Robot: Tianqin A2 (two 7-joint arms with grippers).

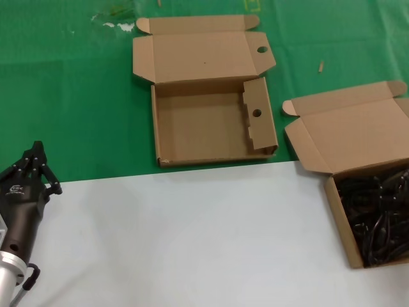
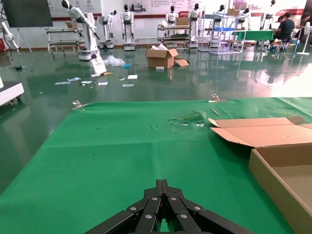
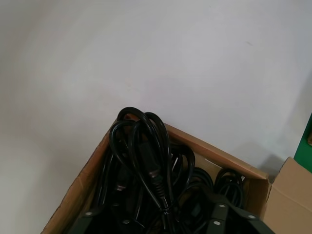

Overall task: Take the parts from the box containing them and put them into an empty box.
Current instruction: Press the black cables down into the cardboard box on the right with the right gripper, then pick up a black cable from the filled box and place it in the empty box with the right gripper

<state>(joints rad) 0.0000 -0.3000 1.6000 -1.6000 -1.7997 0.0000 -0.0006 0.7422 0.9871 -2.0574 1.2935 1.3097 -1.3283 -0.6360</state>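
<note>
The box containing the parts (image 1: 339, 211) lies open at the table's right edge, and black coiled power cables (image 1: 377, 217) fill it to the rim. The empty box (image 1: 211, 157), with a round hole (image 1: 256, 112) in its side flap, lies open on the green cloth at centre back. My right gripper (image 3: 168, 214) is at the right edge of the head view. In its wrist view it is over the full box (image 3: 219, 155), closing on one cable bundle (image 3: 141, 146) whose loops stand above the box's corner. My left gripper (image 1: 35, 160) is shut and holds nothing, over the table's left side.
The plain lid (image 1: 348, 125) of the full box lies open behind it, and the holed lid (image 1: 201, 54) of the empty box lies flat on the cloth. Green cloth (image 2: 122, 146) covers the back of the table and white surface (image 1: 192, 236) the front.
</note>
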